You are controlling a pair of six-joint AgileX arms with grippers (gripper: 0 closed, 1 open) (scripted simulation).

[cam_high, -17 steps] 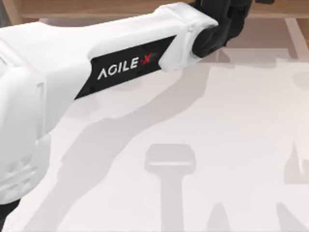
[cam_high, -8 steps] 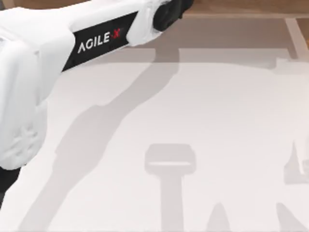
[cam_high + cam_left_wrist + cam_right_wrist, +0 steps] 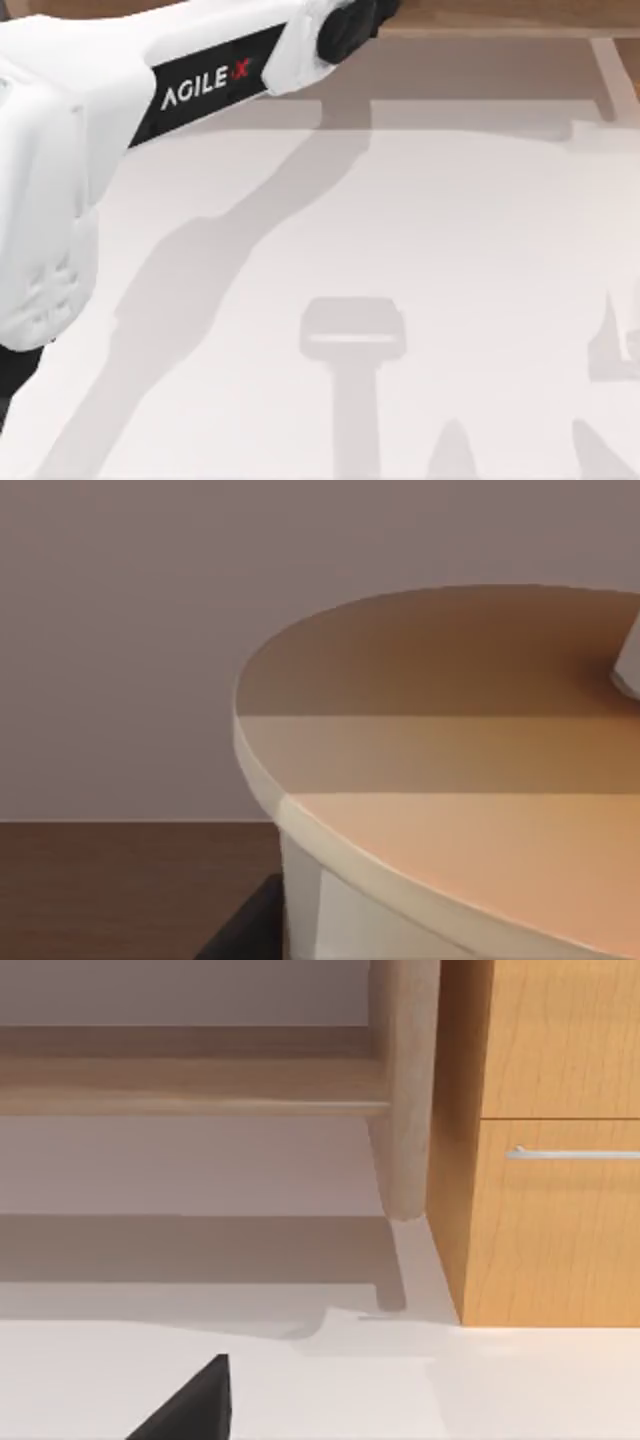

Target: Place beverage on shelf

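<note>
- Left arm (image 3: 150, 90): reached across the white surface (image 3: 420, 240) toward the shelf (image 3: 500, 15) at the top view's far edge, presumably to carry its load there; the left claw's opening could not be told.
- Beverage (image 3: 450, 770): its tan lid lay close under the left wrist camera, with a white straw (image 3: 628, 670) at the edge, which suggests the cup was in that claw, though no grip was visible.
- Shelf, right wrist view: long board (image 3: 190, 1095) and upright support (image 3: 400, 1120) hung above the surface beside a wooden cabinet (image 3: 540, 1160).
- Right claw (image 3: 190, 1405): only a dark tip near the surface, apparently idle; opening could not be told.
</note>
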